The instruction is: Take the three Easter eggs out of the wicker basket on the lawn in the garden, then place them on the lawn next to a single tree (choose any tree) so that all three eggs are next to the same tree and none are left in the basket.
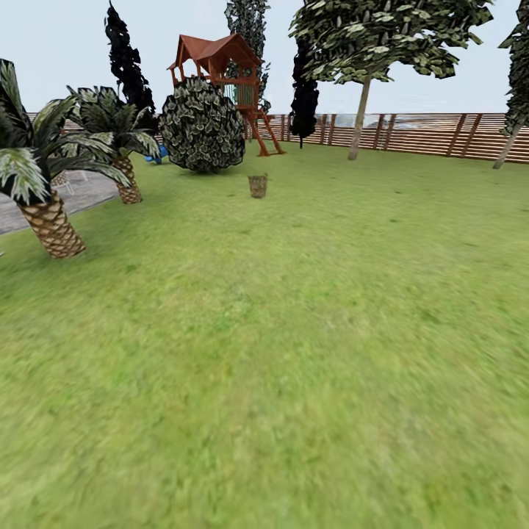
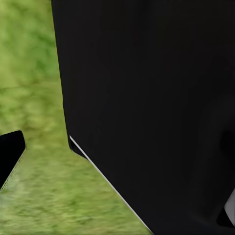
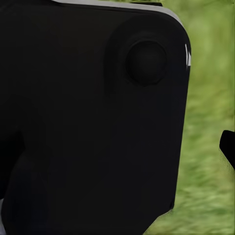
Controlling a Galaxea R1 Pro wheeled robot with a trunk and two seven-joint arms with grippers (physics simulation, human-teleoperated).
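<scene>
Wicker basket (image 1: 258,186): one, far across lawn (image 1: 294,353) | palms: two | fingers' state: cannot tell

Head view: looks forward and down over the lawn (image 1: 294,353) from standing height, toward the far fence (image 1: 441,134) at 12 o'clock; the wicker basket (image 1: 258,186) lies well off. Left and right wrist views: each sits hard against a black robot body panel (image 2: 156,107), with blurred grass beside it. All three views share the grass.
</scene>
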